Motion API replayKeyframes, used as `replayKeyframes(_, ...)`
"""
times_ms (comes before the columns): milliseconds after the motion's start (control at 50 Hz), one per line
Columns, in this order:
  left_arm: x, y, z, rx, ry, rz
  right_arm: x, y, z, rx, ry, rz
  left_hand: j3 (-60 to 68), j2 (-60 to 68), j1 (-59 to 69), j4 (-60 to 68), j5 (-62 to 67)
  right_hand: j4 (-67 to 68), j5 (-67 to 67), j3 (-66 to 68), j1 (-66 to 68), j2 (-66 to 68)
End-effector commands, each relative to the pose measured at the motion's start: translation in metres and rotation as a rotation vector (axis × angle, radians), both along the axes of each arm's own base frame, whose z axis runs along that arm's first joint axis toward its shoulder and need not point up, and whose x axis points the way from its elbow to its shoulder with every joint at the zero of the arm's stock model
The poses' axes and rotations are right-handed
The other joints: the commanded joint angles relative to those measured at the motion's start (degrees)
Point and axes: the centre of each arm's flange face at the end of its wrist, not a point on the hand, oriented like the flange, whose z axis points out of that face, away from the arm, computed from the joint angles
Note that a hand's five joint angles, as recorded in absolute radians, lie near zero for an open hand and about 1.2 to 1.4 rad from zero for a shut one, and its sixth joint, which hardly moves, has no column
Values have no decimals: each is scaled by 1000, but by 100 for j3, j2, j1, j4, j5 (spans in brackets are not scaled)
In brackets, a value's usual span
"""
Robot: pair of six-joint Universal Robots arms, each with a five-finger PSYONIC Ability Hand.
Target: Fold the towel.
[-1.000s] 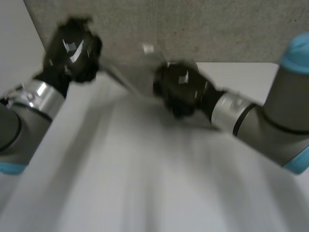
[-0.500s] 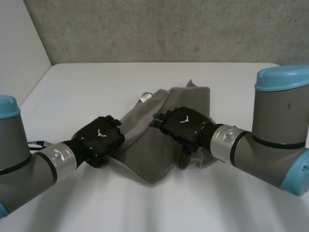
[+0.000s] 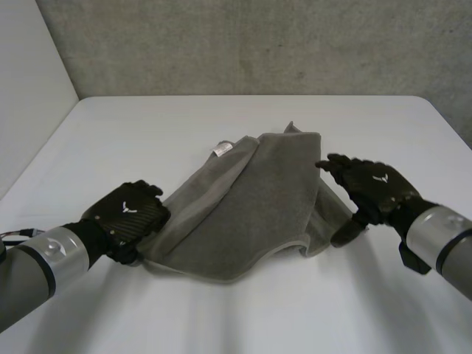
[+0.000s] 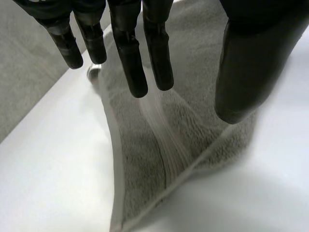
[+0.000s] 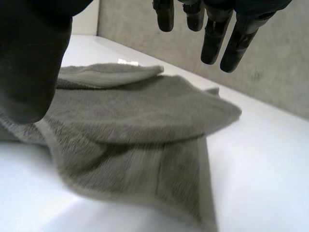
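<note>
Looks like a robotics lab or test cell rather than a home. Plain white worktop with a rounded corner, spreading under and beyond the left robot hand and the right robot hand. Past the fingertips of both, at the worktop's far edge, a rough grey concrete wall. Off to the outer side of the left robot hand, a smooth pale side panel, meeting that wall in a corner. Between the two robot hands, a single grey towel. Behind each robot hand, an industrial arm with grey metal joints.
</note>
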Motion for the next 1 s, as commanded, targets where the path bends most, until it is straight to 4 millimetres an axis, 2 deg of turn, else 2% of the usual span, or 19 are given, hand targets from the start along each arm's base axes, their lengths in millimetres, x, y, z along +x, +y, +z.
replayKeyframes(20,6,2,-7,28,-9,20,-6,15,-31,94,-43,-33,-241,-354,-364,-294,-243,-330,-341,-190,-585,-483)
replayKeyframes(140,5,2,-11,20,-10,20,-5,19,-41,93,-57,-31,-241,-623,-634,-294,-512,-330,-341,-190,-585,-483)
replayKeyframes(240,2,4,-21,41,-15,6,-4,9,-48,116,-144,-88,-241,-875,-886,-294,-765,-330,-341,-190,-585,-483)
replayKeyframes(380,-3,2,-30,43,-20,-12,14,6,-58,81,-136,-97,-241,-926,-936,-294,-815,-330,-341,-190,-585,-483)
replayKeyframes(500,-4,-3,-42,76,-30,-15,26,5,-82,135,-102,-88,-241,-842,-852,-294,-731,-330,-341,-190,-199,-97)
replayKeyframes(540,-5,-5,-45,81,-32,-13,31,8,-86,145,-96,-71,-241,-741,-751,-294,-630,-330,-341,-190,71,172)
replayKeyframes(620,-4,-11,-49,89,-41,2,42,12,-91,147,-91,-33,-241,900,890,-294,1011,-330,420,-190,1176,1278)
replayKeyframes(640,-4,-13,-50,87,-43,6,44,11,-89,136,-95,-27,-241,1774,1763,-294,1884,-330,1058,-190,1814,1915)
replayKeyframes(660,-4,-13,-50,87,-43,6,44,11,-89,136,-95,-27,-241,1782,1772,-294,1893,-330,1064,-190,1820,1921)
replayKeyframes(700,-5,-16,-51,87,-45,7,49,7,-86,112,-106,-15,-241,3507,3496,-294,3617,-330,2771,-190,3527,3628)
replayKeyframes(720,-5,-16,-51,87,-45,7,49,7,-86,111,-106,-15,-241,3515,3504,-294,3626,-330,2780,-190,3536,3637)
replayKeyframes(740,-5,-17,-53,93,-47,8,50,4,-83,102,-110,-15,-241,3763,3752,-294,3873,-330,3879,-190,4635,4736)
replayKeyframes(760,-5,-17,-53,93,-47,8,50,4,-83,102,-110,-15,-241,3765,3755,-294,3876,-330,3890,-190,4646,4747)
replayKeyframes(800,-5,-21,-54,104,-50,16,51,-2,-78,85,-124,-6,-241,3765,3755,-294,3876,-330,6647,-190,7403,7504)
replayKeyframes(880,-5,-29,-48,77,-48,41,55,-8,-70,60,-141,13,-241,3765,3755,-294,3876,-330,6659,-190,7415,7517)
replayKeyframes(920,-3,-35,-30,25,-42,65,60,-16,-42,-19,-181,54,-241,3765,3755,-294,3876,-330,6659,-190,7415,7517)
replayKeyframes(940,-3,-35,-30,24,-42,65,60,-16,-41,-19,-181,54,-241,3765,3755,-294,3876,-330,6659,-190,7415,7517)
replayKeyframes(980,-4,-39,8,-77,3,84,64,-25,11,-139,-229,130,-241,3765,3755,-294,3876,-330,6659,-190,7415,7517)
replayKeyframes(1000,-4,-39,8,-78,3,84,64,-25,12,-139,-229,130,-241,3765,3755,-294,3876,-330,6659,-190,7415,7517)
